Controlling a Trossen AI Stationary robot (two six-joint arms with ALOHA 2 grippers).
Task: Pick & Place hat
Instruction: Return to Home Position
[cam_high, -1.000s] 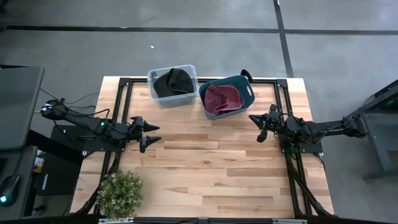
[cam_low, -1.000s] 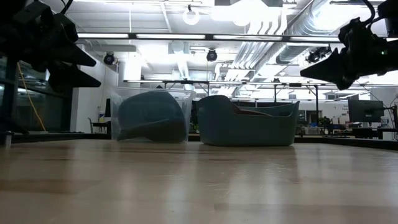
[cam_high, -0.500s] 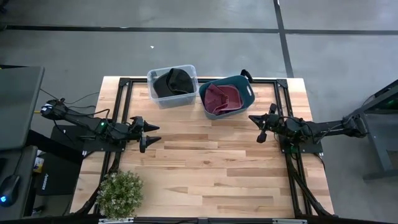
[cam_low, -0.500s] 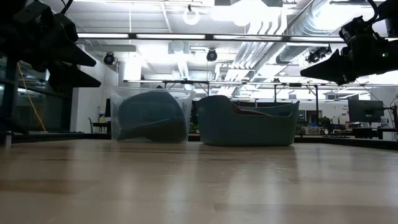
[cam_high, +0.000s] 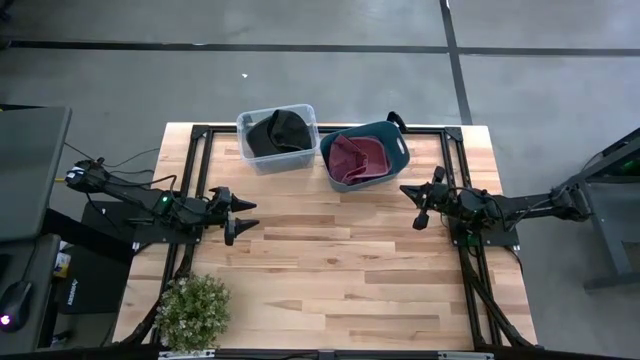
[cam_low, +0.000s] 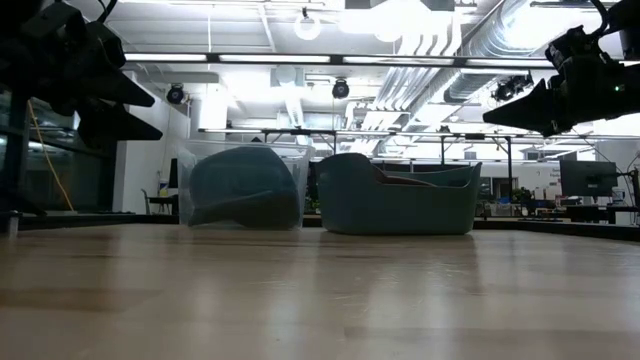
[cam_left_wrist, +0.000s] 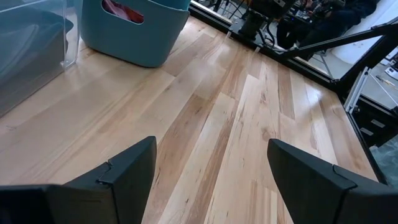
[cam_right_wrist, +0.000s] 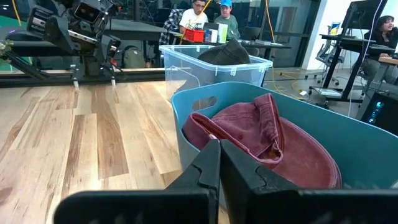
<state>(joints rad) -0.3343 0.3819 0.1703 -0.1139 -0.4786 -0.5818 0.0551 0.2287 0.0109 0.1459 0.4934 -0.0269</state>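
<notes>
At the lower left of the high view a small potted plant (cam_high: 192, 310) stands on the corner of the wooden surface (cam_high: 340, 262). Above it, at the left edge, the left tool (cam_high: 250, 215) hangs over the boards with its two fingers spread wide, nothing between them (the left wrist view shows bare wood in the gap).

At the upper middle, on the far edge of the surface, a clear bin (cam_high: 305, 112) holds the black cap (cam_high: 278, 131). Just beside it to the right sits the blue bin (cam_high: 400, 156), with the red cap (cam_high: 357, 160) crumpled inside it. In the low view both bins stand side by side behind the empty boards, and both arms are raised off the surface.

At the right edge, the right tool (cam_right_wrist: 219, 149) hovers near the blue bin, pointing toward it, its fingers pressed together on nothing. Beyond the bins, the right wrist view shows people seated at desks in the room.
</notes>
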